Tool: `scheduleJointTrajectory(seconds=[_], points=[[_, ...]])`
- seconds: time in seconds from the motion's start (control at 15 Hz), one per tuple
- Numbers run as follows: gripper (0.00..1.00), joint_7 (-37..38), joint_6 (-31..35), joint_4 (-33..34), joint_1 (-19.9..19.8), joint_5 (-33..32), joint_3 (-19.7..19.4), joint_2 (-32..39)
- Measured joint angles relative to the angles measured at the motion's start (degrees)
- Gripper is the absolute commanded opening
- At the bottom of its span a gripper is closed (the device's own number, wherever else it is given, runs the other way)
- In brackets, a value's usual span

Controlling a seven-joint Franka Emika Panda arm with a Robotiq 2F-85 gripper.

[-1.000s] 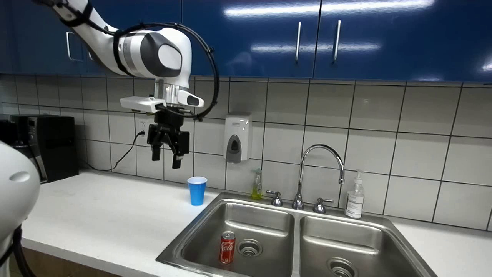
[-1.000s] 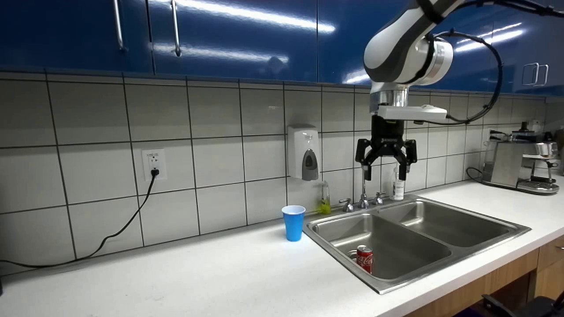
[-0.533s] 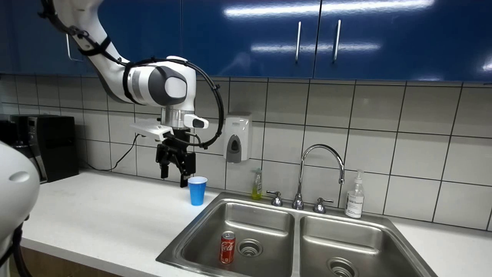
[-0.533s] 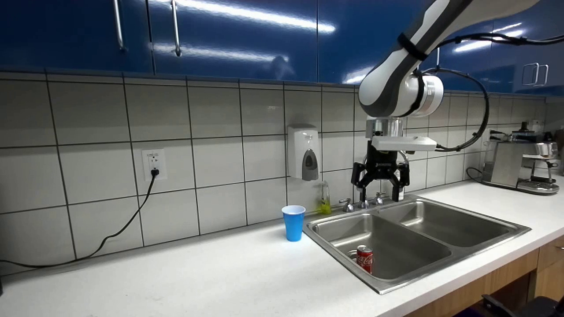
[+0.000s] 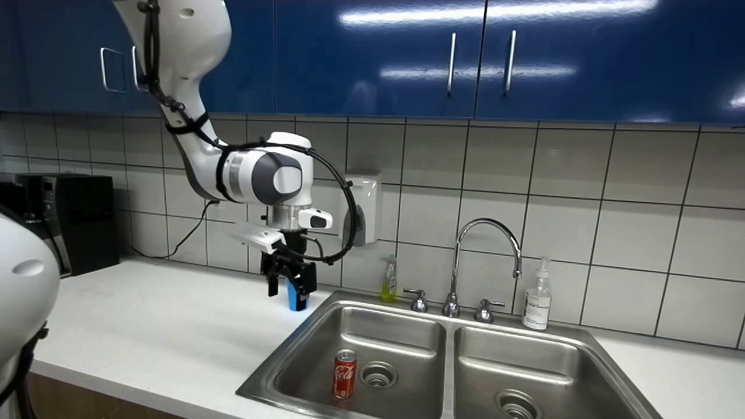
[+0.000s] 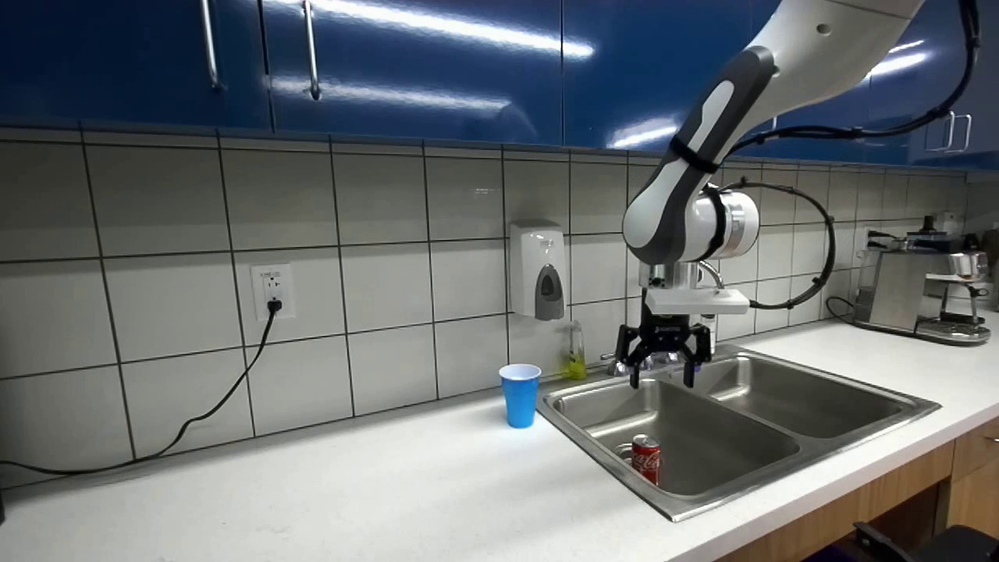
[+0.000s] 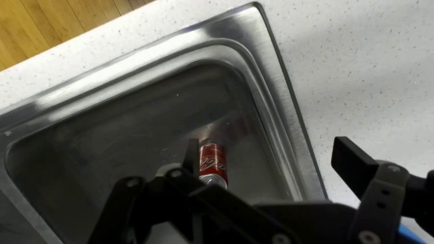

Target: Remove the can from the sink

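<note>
The jaws are spread, with nothing held. Below the gripper (image 6: pixel 662 380), the can (image 7: pixel 214 158) is seen upright in the sink (image 5: pixel 449 372), nearer one finger (image 7: pixel 192 155).

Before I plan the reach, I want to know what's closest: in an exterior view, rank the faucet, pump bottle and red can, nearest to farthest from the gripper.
From the open gripper:
1. Red can: lower, inside the sink.
2. Faucet: at the sink's back edge.
3. Pump bottle: beyond the faucet, toward the picture's right.
</note>
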Motion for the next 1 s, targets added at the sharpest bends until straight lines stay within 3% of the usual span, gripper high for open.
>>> scheduleJointTrajectory(seconds=[0.6,1.0], points=[[1.0,1.88,4.84,8.22,-0.16,-2.96,-4.59,14.1],[1.0,1.88,4.81,10.69,-0.06,-2.95,-4.91,16.65]])
